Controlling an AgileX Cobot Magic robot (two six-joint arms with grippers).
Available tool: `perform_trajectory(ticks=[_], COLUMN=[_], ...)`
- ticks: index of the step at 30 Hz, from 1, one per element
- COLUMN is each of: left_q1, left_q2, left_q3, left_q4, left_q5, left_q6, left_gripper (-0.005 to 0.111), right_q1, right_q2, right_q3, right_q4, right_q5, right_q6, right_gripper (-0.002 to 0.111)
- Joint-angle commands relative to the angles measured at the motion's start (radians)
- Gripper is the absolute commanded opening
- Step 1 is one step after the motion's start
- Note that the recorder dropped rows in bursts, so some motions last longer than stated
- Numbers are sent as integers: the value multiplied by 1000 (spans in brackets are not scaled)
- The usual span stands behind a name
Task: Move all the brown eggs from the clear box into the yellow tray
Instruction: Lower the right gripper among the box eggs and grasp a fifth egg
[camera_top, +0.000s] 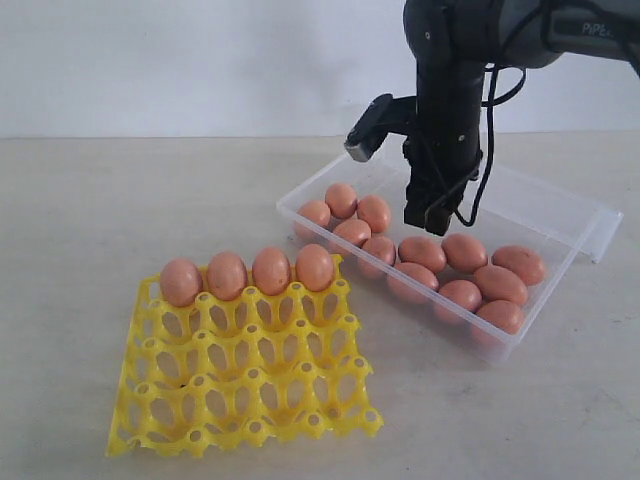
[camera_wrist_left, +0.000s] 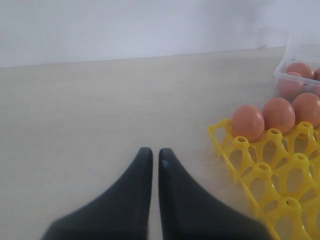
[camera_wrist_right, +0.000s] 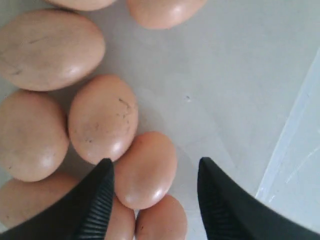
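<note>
The yellow tray (camera_top: 240, 390) lies at the front left with several brown eggs (camera_top: 250, 272) in its back row. Behind it to the right, the clear box (camera_top: 540, 215) holds several more brown eggs (camera_top: 460, 250). My right gripper (camera_top: 428, 215) hangs just above the box's middle, pointing down. In the right wrist view this gripper (camera_wrist_right: 156, 164) is open, and one egg (camera_wrist_right: 147, 170) lies below the gap, nearer one finger, not gripped. My left gripper (camera_wrist_left: 155, 152) is shut on nothing, over bare table beside the tray (camera_wrist_left: 265, 185).
The box's clear lid (camera_top: 600, 235) hangs open off its far right side. A white wall runs behind the pale table (camera_top: 100, 220). The left arm is outside the exterior view.
</note>
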Motion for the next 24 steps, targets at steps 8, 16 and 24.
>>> perform_trajectory(ticks=[8, 16, 24], left_q1=[-4, -4, -4], left_q2=[-3, -3, -3], left_q3=[4, 4, 4], left_q4=[1, 1, 1], left_q5=[-4, -4, -4], left_q6=[1, 1, 1], left_gripper=[4, 4, 4], right_q1=[-61, -61, -61], right_q2=[-12, -12, -12], right_q3=[104, 104, 104], right_q4=[-9, 41, 60], right_q5=[-37, -85, -94], right_q6=[169, 160, 160], right_gripper=[45, 45, 45])
